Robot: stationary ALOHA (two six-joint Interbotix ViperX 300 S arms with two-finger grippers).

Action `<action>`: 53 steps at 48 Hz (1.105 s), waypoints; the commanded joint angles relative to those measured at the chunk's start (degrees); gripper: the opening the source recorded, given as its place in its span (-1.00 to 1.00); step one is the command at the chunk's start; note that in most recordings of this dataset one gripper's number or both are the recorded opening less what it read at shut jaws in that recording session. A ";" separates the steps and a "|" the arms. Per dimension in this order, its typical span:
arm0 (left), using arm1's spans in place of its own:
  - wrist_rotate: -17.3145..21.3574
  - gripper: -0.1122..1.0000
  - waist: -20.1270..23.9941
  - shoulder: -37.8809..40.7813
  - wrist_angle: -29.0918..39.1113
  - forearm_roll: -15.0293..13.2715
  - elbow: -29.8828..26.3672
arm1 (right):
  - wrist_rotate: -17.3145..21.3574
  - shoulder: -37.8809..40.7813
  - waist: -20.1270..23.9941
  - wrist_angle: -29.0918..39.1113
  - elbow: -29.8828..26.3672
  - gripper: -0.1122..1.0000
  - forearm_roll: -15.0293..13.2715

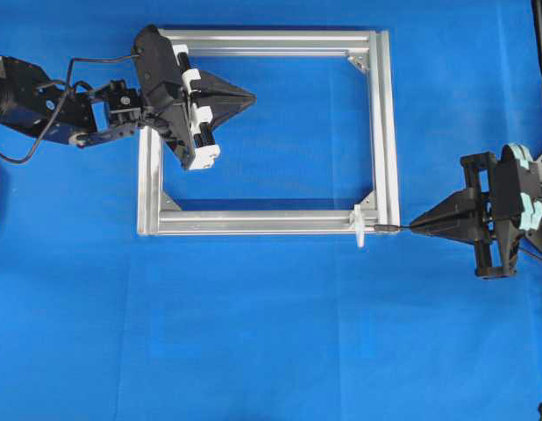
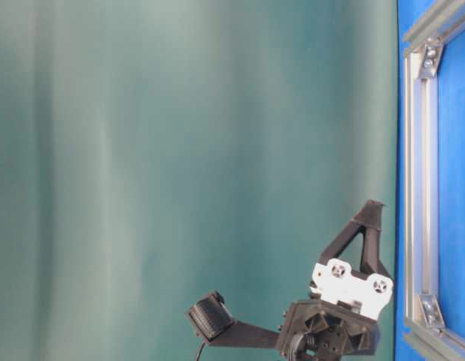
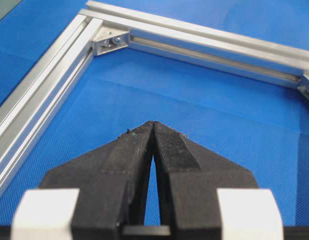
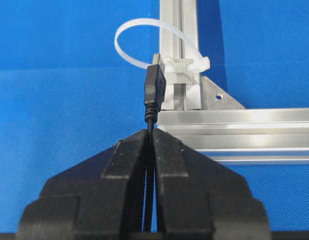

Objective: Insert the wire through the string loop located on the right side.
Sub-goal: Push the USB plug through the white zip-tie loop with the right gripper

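Right wrist view first: one wire, its dark plug standing straight out of the right hand, whose two fingers are pinched tight on the thin black cable just behind the plug. The silvery tip reaches the level of the one string loop, a whitish translucent band arching off to the left from its clip on the frame; whether the tip is inside the loop can't be told from here. From overhead, that plug lies just to the right of the loop's white clip at the frame's lower right corner, and the right hand points level toward the left, low over the blue bench.

One silver frame, four bars, with grey corner brackets; three brackets can be counted overhead.

Two arms in all. The left hand sits over the frame's upper left part, pointing right into the open middle, and its fingers are pressed together with nothing between them. Table-level view catches that same left hand raised above the bench, tips aimed up in the picture.
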 commanded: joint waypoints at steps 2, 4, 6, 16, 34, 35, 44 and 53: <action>0.09 -0.80 -0.26 -1.85 -0.70 0.18 -0.88 | 0.09 -0.09 -0.09 -0.53 -0.88 -0.86 0.00; 0.09 -0.80 -0.26 -1.85 -0.70 0.18 -0.88 | 0.09 -0.09 -0.09 -0.53 -0.97 -0.86 0.00; 0.09 -0.80 -0.35 -1.85 -0.62 0.18 -0.88 | 0.09 0.00 -0.09 -0.53 -1.14 -0.86 0.00; 0.09 -0.80 -0.44 -1.67 -0.70 0.18 -1.23 | 0.09 2.46 -0.09 -2.37 -2.81 -0.86 0.00; 0.26 -0.80 -1.14 -1.58 -0.70 0.18 -1.58 | 0.00 15.64 -0.44 -8.53 -10.46 -0.86 0.00; 0.26 -0.80 -1.14 -1.49 -0.70 0.18 -1.58 | 0.00 16.26 -0.53 -8.79 -10.99 -0.86 0.00; 0.26 -0.80 -2.02 -1.58 -1.14 0.18 -1.49 | 0.00 20.30 -1.14 -9.23 -13.45 -0.86 0.00; 0.26 -0.80 -3.08 -1.58 -1.67 0.18 -1.23 | 0.00 20.57 -1.14 -9.23 -13.62 -0.86 0.00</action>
